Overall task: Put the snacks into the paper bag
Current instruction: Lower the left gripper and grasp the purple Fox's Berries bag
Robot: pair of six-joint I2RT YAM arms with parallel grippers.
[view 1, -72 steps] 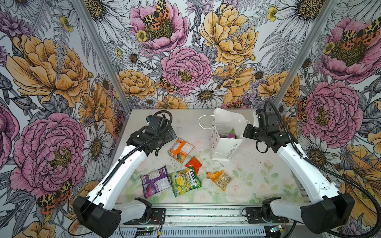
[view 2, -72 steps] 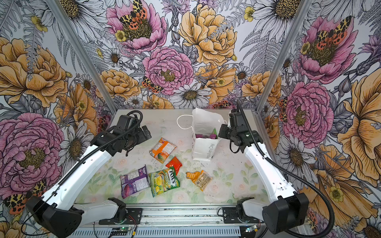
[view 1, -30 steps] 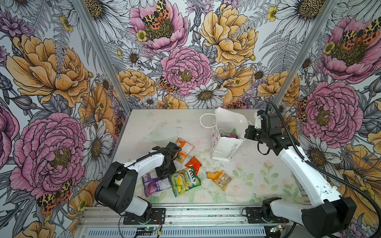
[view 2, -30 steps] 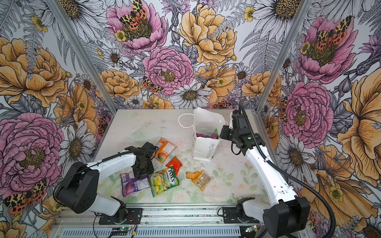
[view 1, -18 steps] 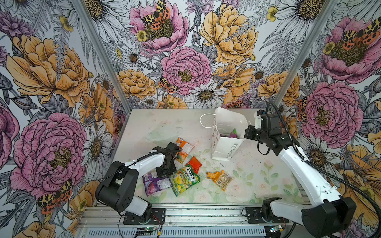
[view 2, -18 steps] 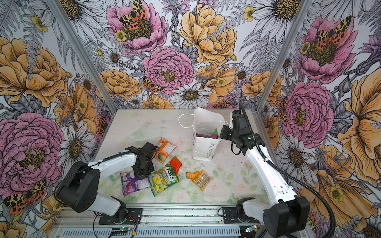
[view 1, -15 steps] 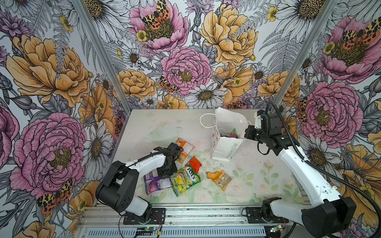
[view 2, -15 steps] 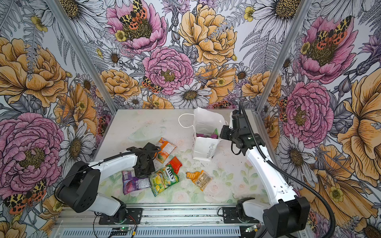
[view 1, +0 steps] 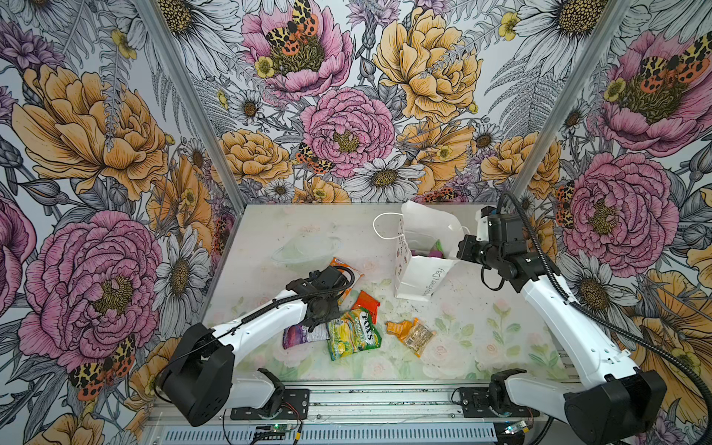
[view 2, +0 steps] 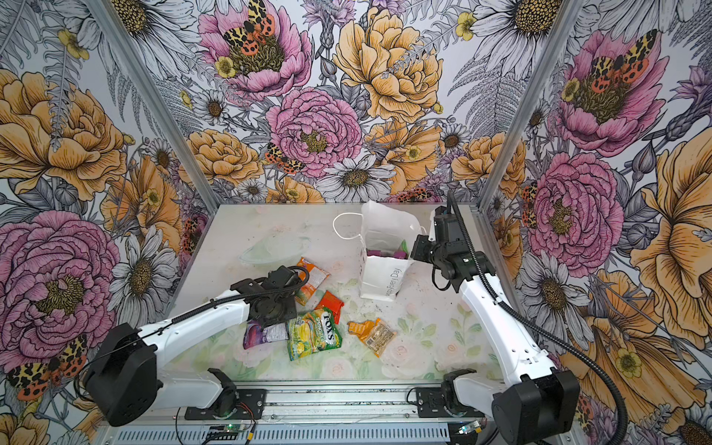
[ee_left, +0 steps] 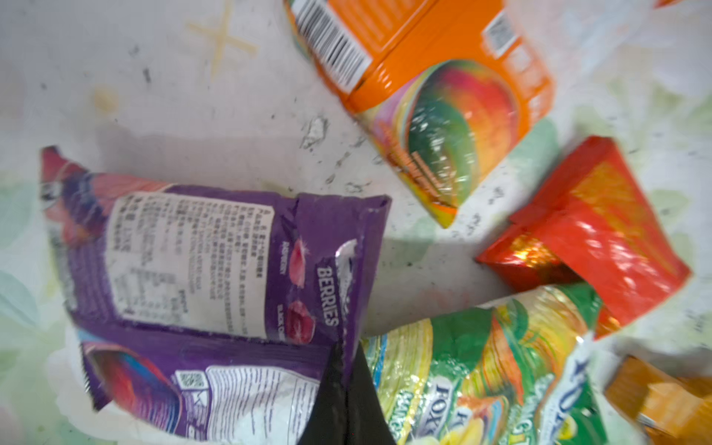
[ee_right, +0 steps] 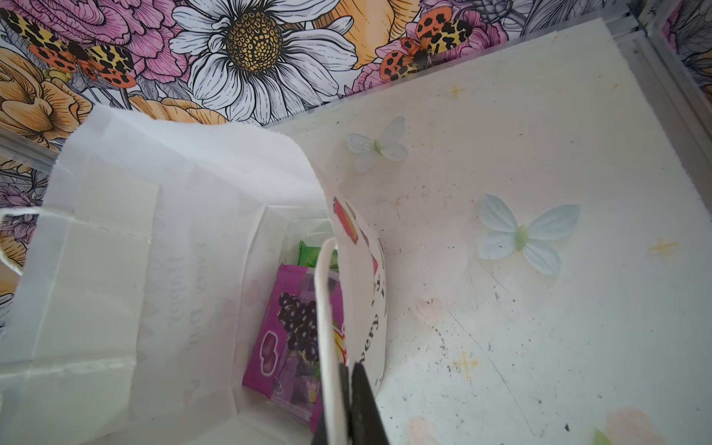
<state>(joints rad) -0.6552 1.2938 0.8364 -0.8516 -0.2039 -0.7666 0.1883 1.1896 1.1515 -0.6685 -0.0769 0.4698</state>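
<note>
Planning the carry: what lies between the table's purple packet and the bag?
Past the purple packet lie the green-yellow packet and then the red packet; then bare table up to the bag, in both top views.

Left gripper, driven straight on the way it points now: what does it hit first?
The purple packet: the left gripper is shut on its edge, pointing down at the table. Straight on, it would likely press that packet into the table; depth is unclear. The green-yellow packet lies beside that line.

This is a robot lab cell: flower-printed walls, aluminium mounting rail
</note>
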